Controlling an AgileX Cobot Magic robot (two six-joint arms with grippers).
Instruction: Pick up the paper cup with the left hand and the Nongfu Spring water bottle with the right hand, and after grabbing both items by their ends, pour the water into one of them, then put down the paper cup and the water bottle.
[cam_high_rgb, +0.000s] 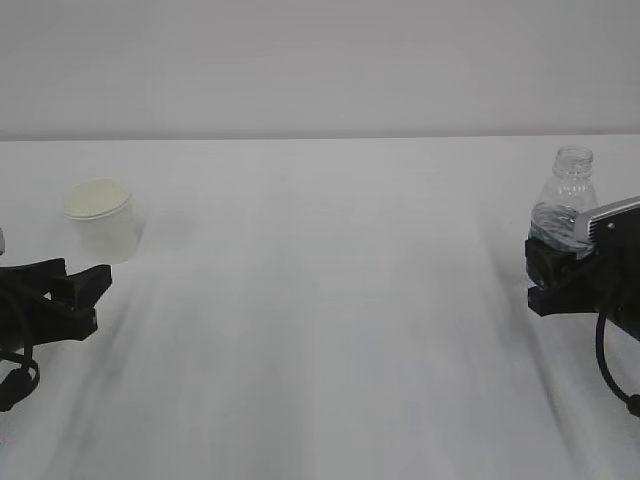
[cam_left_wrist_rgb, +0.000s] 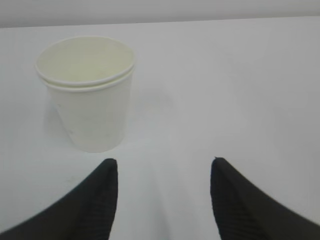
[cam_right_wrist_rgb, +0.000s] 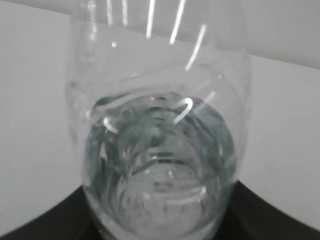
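The white paper cup (cam_high_rgb: 101, 220) stands upright at the left of the table; in the left wrist view this paper cup (cam_left_wrist_rgb: 87, 95) is just ahead and left of the jaws. My left gripper (cam_high_rgb: 98, 295) (cam_left_wrist_rgb: 164, 167) is open and holds nothing, its left fingertip (cam_left_wrist_rgb: 107, 170) close below the cup's base. The clear, capless water bottle (cam_high_rgb: 570, 195) (cam_right_wrist_rgb: 160, 125) stands upright at the right, with water (cam_right_wrist_rgb: 160, 165) in its lower part. My right gripper (cam_high_rgb: 540, 275) (cam_right_wrist_rgb: 160, 202) is shut on the bottle's lower body, a black finger against each side. No label shows.
The white table (cam_high_rgb: 320, 300) runs back to a pale wall, and between the two arms nothing stands on it. The right arm's grey camera box (cam_high_rgb: 612, 218) sits just beside the bottle.
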